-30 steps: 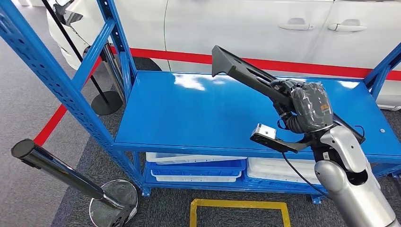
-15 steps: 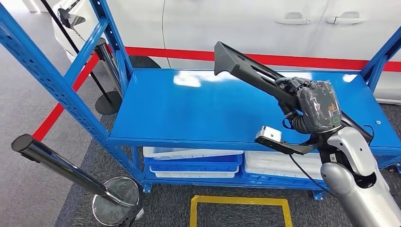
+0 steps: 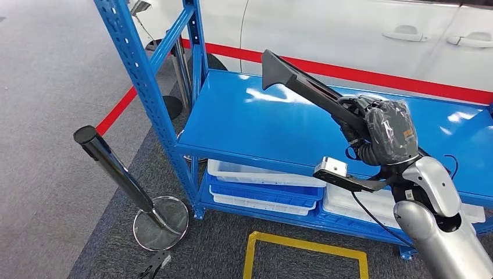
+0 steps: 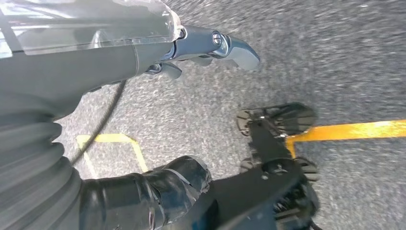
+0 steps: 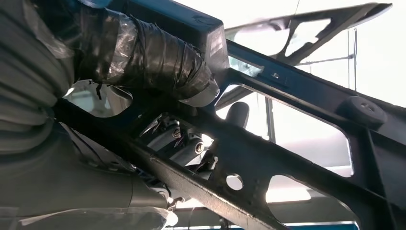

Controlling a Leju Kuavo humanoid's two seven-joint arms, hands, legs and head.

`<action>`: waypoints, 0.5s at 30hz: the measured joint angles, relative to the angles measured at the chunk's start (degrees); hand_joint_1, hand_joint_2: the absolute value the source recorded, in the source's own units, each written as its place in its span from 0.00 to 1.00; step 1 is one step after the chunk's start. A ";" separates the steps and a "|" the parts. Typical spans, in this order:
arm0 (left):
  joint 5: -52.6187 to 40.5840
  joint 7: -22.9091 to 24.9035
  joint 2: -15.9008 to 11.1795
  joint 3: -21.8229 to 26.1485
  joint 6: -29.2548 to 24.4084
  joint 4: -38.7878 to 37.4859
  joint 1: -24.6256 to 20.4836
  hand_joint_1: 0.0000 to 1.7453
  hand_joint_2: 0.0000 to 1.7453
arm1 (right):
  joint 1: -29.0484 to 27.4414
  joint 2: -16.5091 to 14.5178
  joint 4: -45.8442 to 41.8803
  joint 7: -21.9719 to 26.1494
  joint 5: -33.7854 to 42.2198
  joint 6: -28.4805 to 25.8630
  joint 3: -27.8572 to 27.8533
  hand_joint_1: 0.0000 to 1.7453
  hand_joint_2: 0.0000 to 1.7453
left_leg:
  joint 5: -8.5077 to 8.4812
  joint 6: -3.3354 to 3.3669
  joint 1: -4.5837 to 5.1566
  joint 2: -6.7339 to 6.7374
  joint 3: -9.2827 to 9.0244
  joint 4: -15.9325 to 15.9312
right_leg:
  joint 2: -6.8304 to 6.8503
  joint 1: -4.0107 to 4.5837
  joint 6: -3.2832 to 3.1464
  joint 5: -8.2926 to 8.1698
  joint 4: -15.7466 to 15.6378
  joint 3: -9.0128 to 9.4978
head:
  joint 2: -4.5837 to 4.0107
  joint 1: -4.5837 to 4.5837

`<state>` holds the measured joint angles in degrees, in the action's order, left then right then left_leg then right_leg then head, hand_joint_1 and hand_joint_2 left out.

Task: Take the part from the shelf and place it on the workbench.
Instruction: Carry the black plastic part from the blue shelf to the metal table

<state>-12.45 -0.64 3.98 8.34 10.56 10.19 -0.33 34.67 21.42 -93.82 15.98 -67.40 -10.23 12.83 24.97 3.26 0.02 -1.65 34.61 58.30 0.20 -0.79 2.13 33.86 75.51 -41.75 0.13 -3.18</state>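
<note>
My right hand (image 3: 381, 136), wrapped in clear film, grips a long black frame-like part (image 3: 302, 87) partway along. The part slants up and to the left above the top of the blue shelf (image 3: 250, 131), clear of its surface. In the right wrist view the part's black struts (image 5: 297, 158) cross close in front of the camera, and my taped thumb (image 5: 158, 62) presses on one of them. My left hand (image 4: 119, 62) hangs over grey carpet, fingers apart, holding nothing.
A blue shelf upright (image 3: 145, 81) stands at the left. A chrome barrier post (image 3: 110, 168) with a round base (image 3: 161, 224) leans before it. White and blue bins (image 3: 261, 186) fill the lower shelf. A yellow floor outline (image 3: 305, 256) lies near; a white car (image 3: 349, 35) stands behind.
The whole picture has shifted to the right, so the camera has turned left. My right hand keeps the part in the same pose.
</note>
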 joint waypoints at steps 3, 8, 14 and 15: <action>-0.05 0.07 0.06 0.01 0.06 0.00 0.03 0.00 1.00 | 0.04 0.02 0.02 0.11 0.21 -0.02 0.00 1.00 1.00 | -1.30 -0.25 0.14 -2.01 2.00 0.55 | -1.84 0.18 -1.12 -3.30 -8.19 6.62 | 0.00 -0.02; -0.31 0.25 0.21 0.03 0.14 0.00 0.09 0.00 1.00 | 0.04 0.43 -0.11 0.20 0.86 -0.14 -0.04 1.00 1.00 | -3.80 -2.05 -0.39 -5.28 3.49 0.02 | -3.67 0.43 -2.18 -5.10 -17.39 11.51 | 0.01 0.19; -0.71 0.35 0.08 0.02 0.07 0.02 0.10 0.00 1.00 | -0.82 0.44 -0.35 0.28 0.93 -0.33 -0.04 1.00 1.00 | 6.27 -4.08 -0.87 0.99 7.94 12.87 | 1.68 -0.27 -3.23 -8.51 -18.81 9.07 | 0.00 -0.50; -0.72 0.34 0.05 0.02 0.04 0.02 0.07 0.00 1.00 | -1.00 0.44 -0.36 0.28 0.93 -0.33 -0.04 1.00 1.00 | 6.45 -4.51 -1.21 1.27 7.94 15.00 | 2.53 -0.36 -3.02 -8.83 -18.48 8.29 | 0.00 -0.49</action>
<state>-13.17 -0.30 4.04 8.37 10.61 10.21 -0.26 33.67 21.86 -94.17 16.26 -66.47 -10.56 12.79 31.42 -1.24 -1.18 -0.38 42.55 73.30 2.72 -1.15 -0.89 25.03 57.04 -33.45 0.13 -3.67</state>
